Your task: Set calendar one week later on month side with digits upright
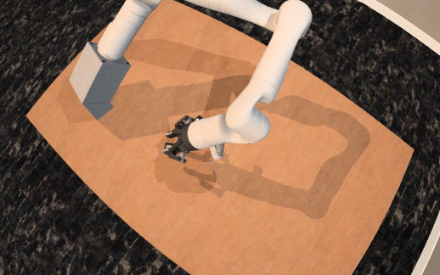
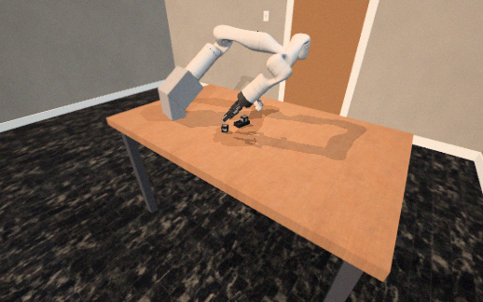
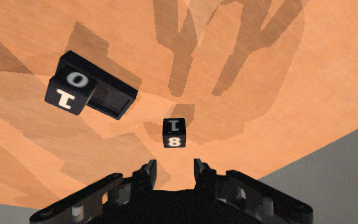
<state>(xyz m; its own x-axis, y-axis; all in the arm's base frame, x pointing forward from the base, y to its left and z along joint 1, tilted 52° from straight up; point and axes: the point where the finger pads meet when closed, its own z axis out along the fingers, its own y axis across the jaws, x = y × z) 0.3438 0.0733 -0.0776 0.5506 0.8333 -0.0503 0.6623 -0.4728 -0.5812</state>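
The black tray (image 3: 105,71) (image 2: 239,125) rests on the table. One black cube (image 3: 70,90) (image 2: 244,118) sits in one half of it, showing a grey 0 and a white 1 in the wrist view; the tray's other half is empty. The second black cube (image 3: 174,133) (image 2: 225,128) stands on the table outside the tray, showing a dim 1 and a bright 8. My gripper (image 3: 175,167) (image 1: 167,143) (image 2: 225,119) is partly open and empty, above the table near the loose cube. The arm and gripper hide the tray and cubes in the top view. The month's name is not readable.
The wooden table (image 1: 247,229) (image 2: 299,186) carries the grey robot base block (image 1: 98,81) (image 2: 178,93) at its far left. Shadows of the arm fall across the table. In the wrist view, a table edge runs beyond the right finger.
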